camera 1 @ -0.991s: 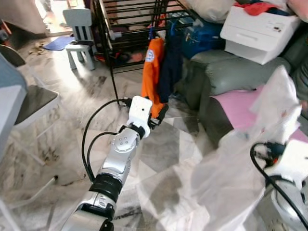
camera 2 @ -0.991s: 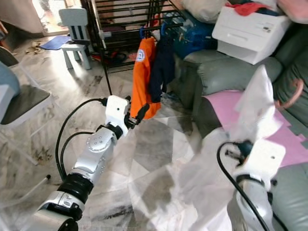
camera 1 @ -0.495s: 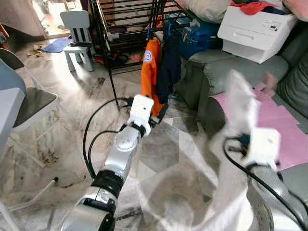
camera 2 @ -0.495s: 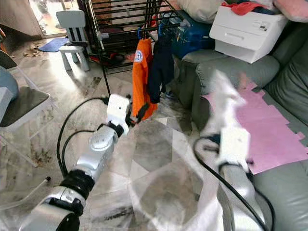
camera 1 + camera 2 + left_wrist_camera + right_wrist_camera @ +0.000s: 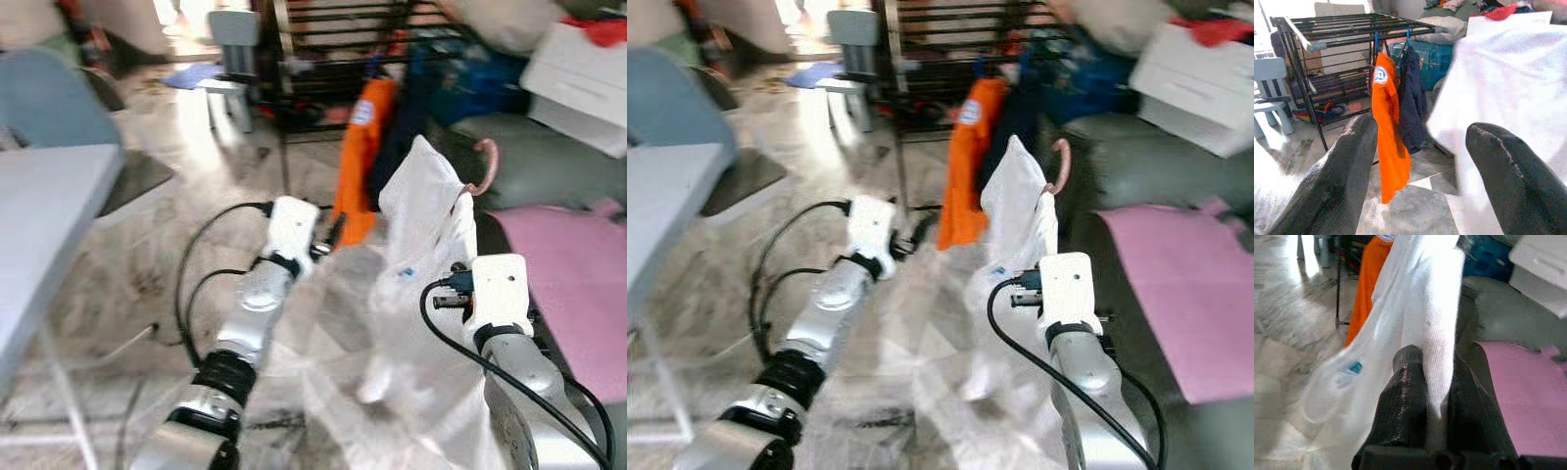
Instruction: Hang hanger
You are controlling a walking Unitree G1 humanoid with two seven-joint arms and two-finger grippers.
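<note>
Nearest the robot, the right gripper (image 5: 1432,382) has its two black fingers pinched together on the white garment (image 5: 416,255), which drapes from a pink hanger (image 5: 484,164) whose hook pokes up just above the cloth. The garment hangs short of the black drying rack (image 5: 1352,24), between the robot and the rack. The left gripper (image 5: 1420,161) is held out toward the rack with its fingers spread wide and nothing between them. On the rack's near rail hang an orange shirt (image 5: 1388,122) and, touching it, a dark navy garment (image 5: 1413,98); a grey sofa (image 5: 1498,298) stands beside the rack.

To hang it cleanly, I judge the right arm should lift the hook above the rail, keep the hook's opening facing the bar, aim for the free stretch beside the navy garment, and release only once the hook bears weight.
</note>
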